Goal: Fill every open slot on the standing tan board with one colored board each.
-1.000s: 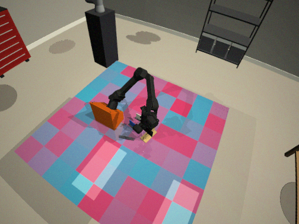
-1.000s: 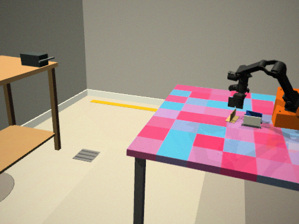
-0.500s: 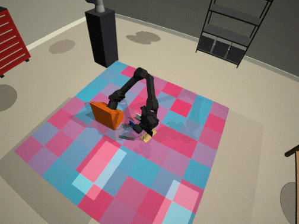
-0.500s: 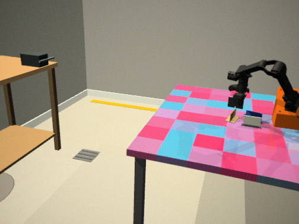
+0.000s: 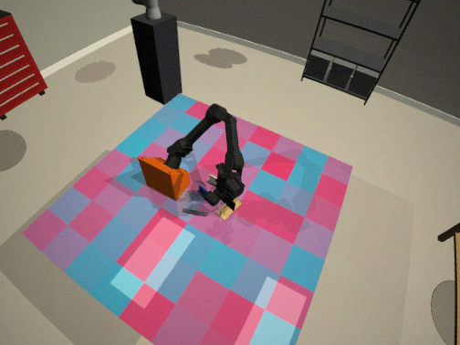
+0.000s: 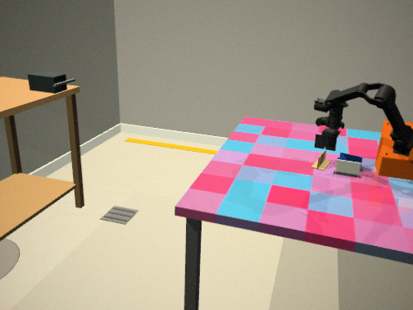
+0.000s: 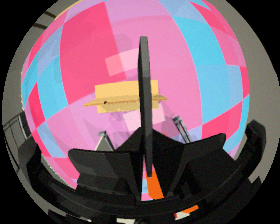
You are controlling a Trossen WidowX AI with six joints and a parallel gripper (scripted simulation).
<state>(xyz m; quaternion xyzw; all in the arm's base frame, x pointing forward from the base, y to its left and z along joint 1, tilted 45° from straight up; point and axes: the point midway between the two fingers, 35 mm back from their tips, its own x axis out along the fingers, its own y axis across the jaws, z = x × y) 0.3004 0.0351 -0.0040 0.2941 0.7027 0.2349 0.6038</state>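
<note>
Thin black board (image 5: 231, 204) (image 6: 325, 142) (image 7: 145, 95) pinched in black gripper (image 5: 224, 197) (image 6: 329, 134) (image 7: 145, 172), upright, crosswise above standing tan board (image 5: 229, 209) (image 6: 322, 158) (image 7: 122, 102). White board (image 5: 213, 180) (image 6: 348, 168) and blue board (image 5: 203, 190) (image 6: 350, 157) near it, between it and orange box-shaped arm base (image 5: 160, 179) (image 6: 395, 165). Dark pedestal (image 5: 157, 60) beyond the patchwork table (image 5: 256, 250) (image 6: 246, 175) (image 7: 215, 75).

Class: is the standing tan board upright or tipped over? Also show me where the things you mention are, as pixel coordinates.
Upright: the exterior view shows the tan board (image 6: 322, 159) rising on edge from its flat base.
</note>
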